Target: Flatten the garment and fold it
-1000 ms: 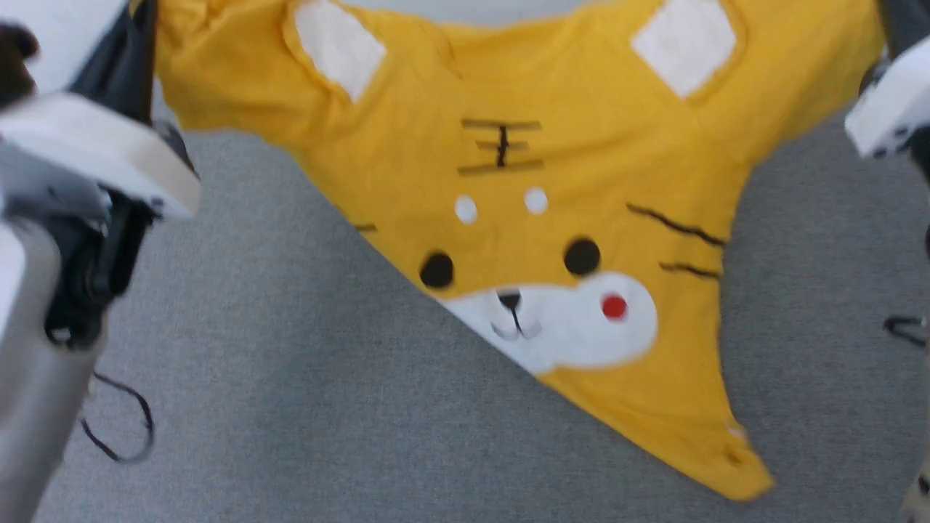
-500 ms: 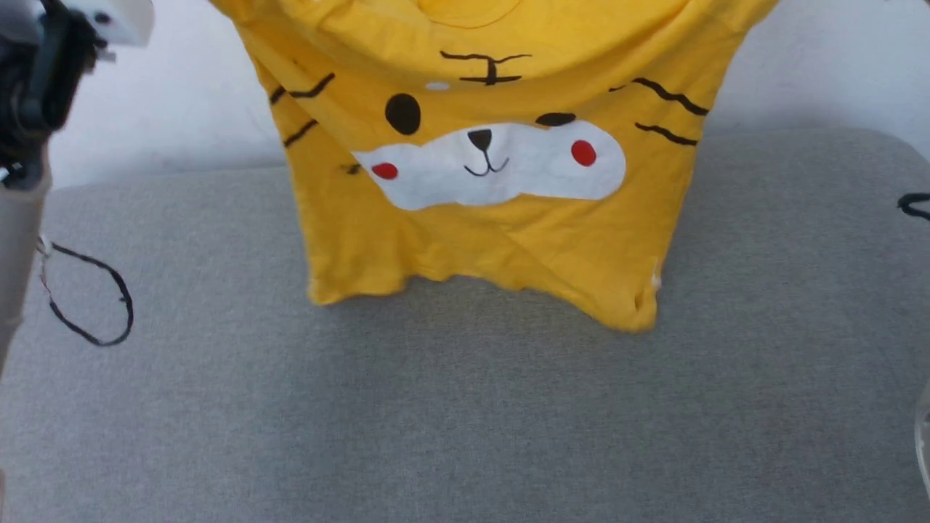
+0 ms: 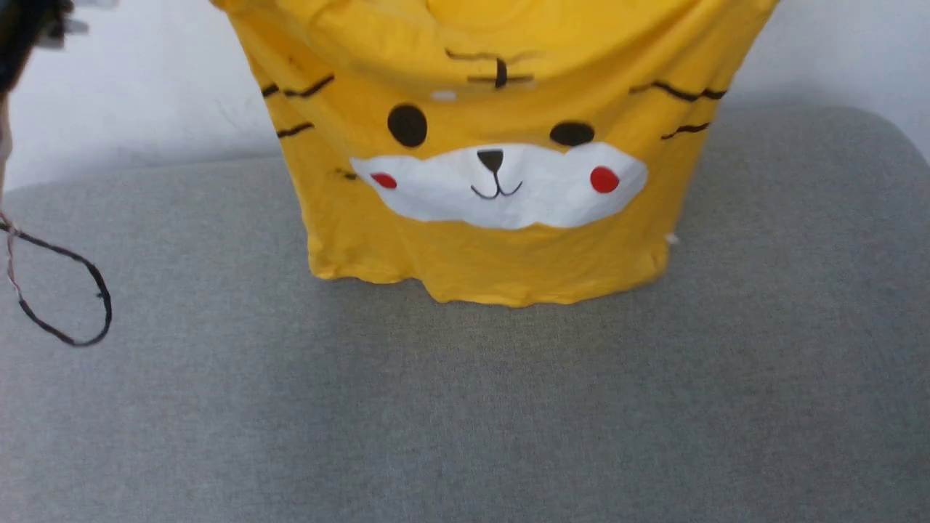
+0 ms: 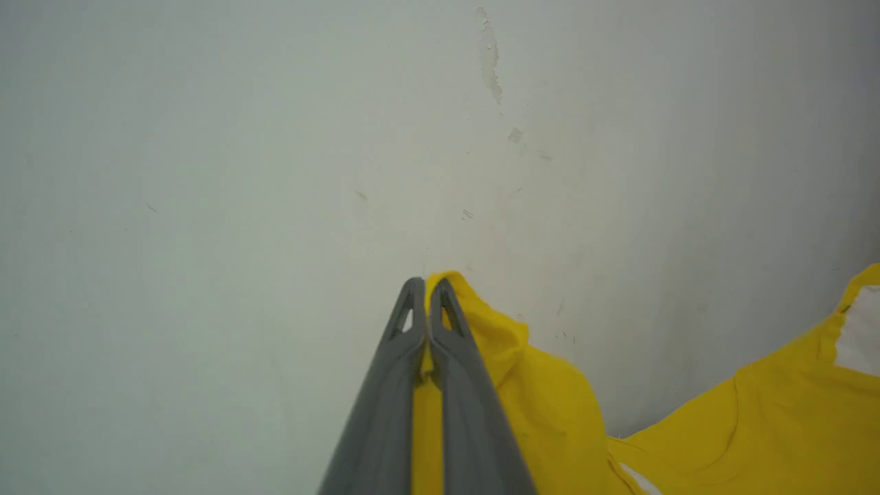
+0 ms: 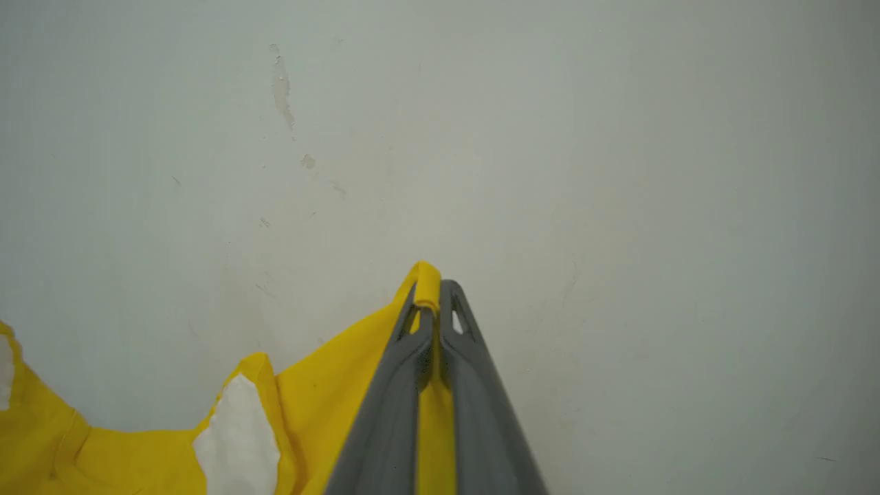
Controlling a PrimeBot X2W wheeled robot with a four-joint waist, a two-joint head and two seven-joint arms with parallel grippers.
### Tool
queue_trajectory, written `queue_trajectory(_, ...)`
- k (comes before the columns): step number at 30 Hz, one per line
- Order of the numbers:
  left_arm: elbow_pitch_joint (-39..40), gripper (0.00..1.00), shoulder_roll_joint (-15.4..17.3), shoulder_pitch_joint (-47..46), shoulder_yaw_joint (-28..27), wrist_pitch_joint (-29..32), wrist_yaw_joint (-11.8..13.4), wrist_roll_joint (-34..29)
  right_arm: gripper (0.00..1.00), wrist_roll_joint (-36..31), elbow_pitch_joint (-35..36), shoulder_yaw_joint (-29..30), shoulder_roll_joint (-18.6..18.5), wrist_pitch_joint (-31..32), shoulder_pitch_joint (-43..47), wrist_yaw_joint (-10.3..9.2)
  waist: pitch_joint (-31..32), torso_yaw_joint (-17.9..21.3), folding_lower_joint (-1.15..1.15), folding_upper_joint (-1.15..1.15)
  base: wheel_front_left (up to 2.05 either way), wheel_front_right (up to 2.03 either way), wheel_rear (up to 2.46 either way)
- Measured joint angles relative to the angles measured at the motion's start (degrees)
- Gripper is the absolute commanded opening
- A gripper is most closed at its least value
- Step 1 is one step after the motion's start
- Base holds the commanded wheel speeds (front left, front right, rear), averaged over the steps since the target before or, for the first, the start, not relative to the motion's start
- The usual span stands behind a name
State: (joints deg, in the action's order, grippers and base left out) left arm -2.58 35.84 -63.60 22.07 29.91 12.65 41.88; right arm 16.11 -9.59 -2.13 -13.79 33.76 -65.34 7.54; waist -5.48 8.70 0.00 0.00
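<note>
The garment (image 3: 494,131) is a bright-yellow T-shirt with a cartoon animal face. It hangs in the air over the far part of a grey cushioned surface (image 3: 465,407), face toward me, its hem about level with the surface. In the left wrist view my left gripper (image 4: 427,285) is shut on a pinch of the garment (image 4: 543,399), which trails off to the right. In the right wrist view my right gripper (image 5: 433,285) is shut on another yellow edge of the garment (image 5: 323,399), which hangs to its left with a white ear patch (image 5: 237,440) showing.
A pale wall (image 3: 145,94) rises behind the grey surface. A black cable loop (image 3: 80,290) hangs at the left edge of the head view, below a blurred dark arm part (image 3: 22,36) in the top left corner. Both wrist cameras face the scuffed wall (image 4: 275,172).
The garment went from a slanted, stretched spread with one corner hanging low to an upright hang with the face level. Over the last half second its hem evened out. The head view shifted too.
</note>
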Motion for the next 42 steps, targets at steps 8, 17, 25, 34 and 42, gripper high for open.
queue_trajectory(8, -4.21, 0.00, -2.58, -13.27, 0.73, -4.72, 1.34, -6.23, 0.00, -4.64, -5.19, 2.75, -0.08, -1.93, -9.11, 0.00, -7.83, 0.26, 0.01, 0.00, 0.00, 0.00, 0.00)
queue_trajectory(17, -14.57, 0.00, -9.36, -32.87, 0.44, -16.80, 0.97, -11.40, 0.00, -10.83, -12.22, 5.36, 1.35, -12.18, -25.15, 0.00, -19.69, 0.72, 0.03, 0.00, 0.00, 0.00, 0.00)
queue_trajectory(25, -21.40, 0.00, -10.92, -41.86, -2.09, -25.07, -2.44, -10.74, 0.00, -12.61, -18.08, 5.24, 0.24, -17.77, -32.84, 0.00, -28.62, 1.47, 0.02, 0.00, 0.00, 0.00, 0.00)
queue_trajectory(34, -24.42, 0.00, -8.62, -35.07, -2.83, -29.50, -9.13, -7.09, 0.00, -8.04, -19.38, -0.38, -4.35, -22.28, -28.98, 0.01, -34.09, 0.69, 0.02, 0.00, 0.00, 0.00, 0.00)
queue_trajectory(42, -15.39, 0.00, -5.64, -20.12, -3.34, -28.56, -13.05, -1.59, 0.00, 2.22, -9.14, -4.81, -8.56, -21.97, -16.80, 0.00, -31.89, -1.54, -0.01, 0.00, 0.00, 0.00, 0.00)
